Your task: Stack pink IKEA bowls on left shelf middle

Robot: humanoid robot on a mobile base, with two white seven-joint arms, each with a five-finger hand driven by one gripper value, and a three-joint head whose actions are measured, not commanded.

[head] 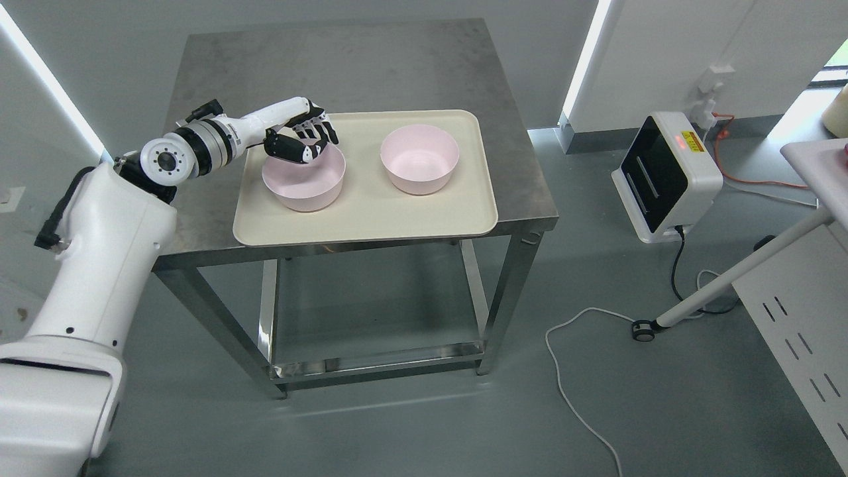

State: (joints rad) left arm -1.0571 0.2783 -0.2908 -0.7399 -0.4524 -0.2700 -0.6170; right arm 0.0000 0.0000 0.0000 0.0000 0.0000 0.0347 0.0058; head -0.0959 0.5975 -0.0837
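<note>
Two pink bowls stand upright on a cream tray (371,225) on the steel table. The left bowl (306,185) sits near the tray's left side and the right bowl (419,159) is apart from it, further back. My left hand (310,140) is at the left bowl's far rim, with the thumb inside the bowl and the fingers (323,129) curled over the outside, closed on the rim. The bowl still rests on the tray. My right arm does not show.
The steel table (331,59) has a lower rail and bare floor beneath. To the right are a white box device (666,175) with cables on the floor, a slanted white leg with a caster (641,330) and a perforated white panel (801,331).
</note>
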